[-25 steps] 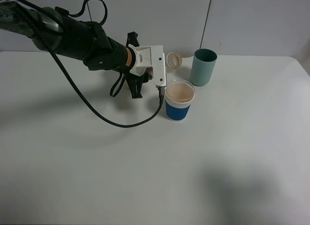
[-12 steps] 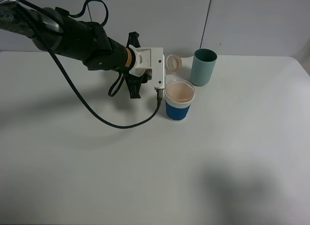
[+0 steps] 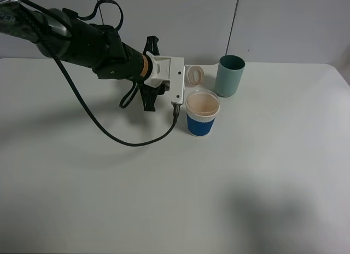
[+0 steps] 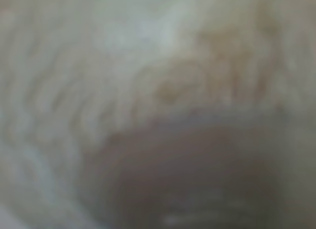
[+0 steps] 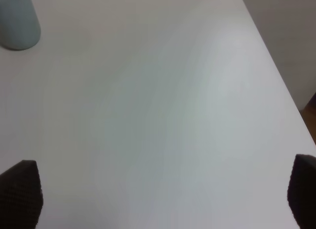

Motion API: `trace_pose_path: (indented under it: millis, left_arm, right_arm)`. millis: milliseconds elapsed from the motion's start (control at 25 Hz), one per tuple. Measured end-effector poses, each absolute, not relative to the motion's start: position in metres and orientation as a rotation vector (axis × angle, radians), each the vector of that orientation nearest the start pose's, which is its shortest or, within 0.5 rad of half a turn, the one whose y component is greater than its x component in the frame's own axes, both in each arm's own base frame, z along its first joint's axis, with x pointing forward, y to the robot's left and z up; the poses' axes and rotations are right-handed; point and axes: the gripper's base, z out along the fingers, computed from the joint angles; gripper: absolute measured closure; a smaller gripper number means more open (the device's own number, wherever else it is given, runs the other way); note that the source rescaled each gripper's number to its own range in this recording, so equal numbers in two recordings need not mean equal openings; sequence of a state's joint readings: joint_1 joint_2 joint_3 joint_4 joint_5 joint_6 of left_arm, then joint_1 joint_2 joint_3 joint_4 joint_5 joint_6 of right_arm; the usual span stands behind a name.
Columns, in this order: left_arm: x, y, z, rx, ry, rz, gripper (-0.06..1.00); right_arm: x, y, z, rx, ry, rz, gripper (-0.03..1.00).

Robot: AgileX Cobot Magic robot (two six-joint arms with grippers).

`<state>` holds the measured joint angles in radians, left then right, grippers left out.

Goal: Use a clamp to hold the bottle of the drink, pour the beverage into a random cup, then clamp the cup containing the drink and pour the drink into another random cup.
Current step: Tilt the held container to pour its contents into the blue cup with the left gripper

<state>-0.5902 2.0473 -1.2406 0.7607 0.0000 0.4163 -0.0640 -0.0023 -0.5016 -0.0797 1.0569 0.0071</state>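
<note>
My left gripper [image 3: 164, 81], on the black arm with the white housing, is shut on the bottle [image 3: 195, 74]. The bottle is held off the table on its side, its round mouth just behind the rim of the blue-sleeved cup [image 3: 202, 113]. That cup stands upright and its inside looks tan. The left wrist view is a blurred tan and brown close-up, so I cannot make out the beverage. The other cup for the drink is in view. My right gripper [image 5: 160, 194] is open above bare table, with nothing between its dark fingertips [image 5: 19, 189].
A teal cup [image 3: 229, 75] stands upright just behind and right of the blue-sleeved cup. A pale, washed-out cup [image 5: 17, 21] shows in a corner of the right wrist view. The arm's black cable [image 3: 136, 142] loops onto the table left of the cups.
The left arm has turned slightly in place, and the bottle's mouth has dropped a little toward the blue-sleeved cup's rim. The cups have not moved.
</note>
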Motion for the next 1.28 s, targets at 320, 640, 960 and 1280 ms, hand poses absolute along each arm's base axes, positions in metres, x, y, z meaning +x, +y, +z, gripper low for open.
trace_pose_path:
  millis: [320,640,960,1280]
  left_arm:
    - [0.362,-0.242,0.147,1.837,1.417,0.339,0.94]
    - [0.362,-0.241,0.147,1.854,1.404,0.353,0.94]
    - [0.364,-0.248,0.155,1.849,1.378,0.372,0.94]
    - [0.366,-0.249,0.159,1.846,1.365,0.381,0.94]
  right_arm:
    - [-0.006,-0.006,0.278,0.076,2.035,-0.131,-0.03]
    - [-0.006,-0.006,0.278,0.076,2.035,-0.131,-0.03]
    - [-0.006,-0.006,0.278,0.076,2.035,-0.131,-0.03]
    - [-0.006,-0.006,0.278,0.076,2.035,-0.131,-0.03]
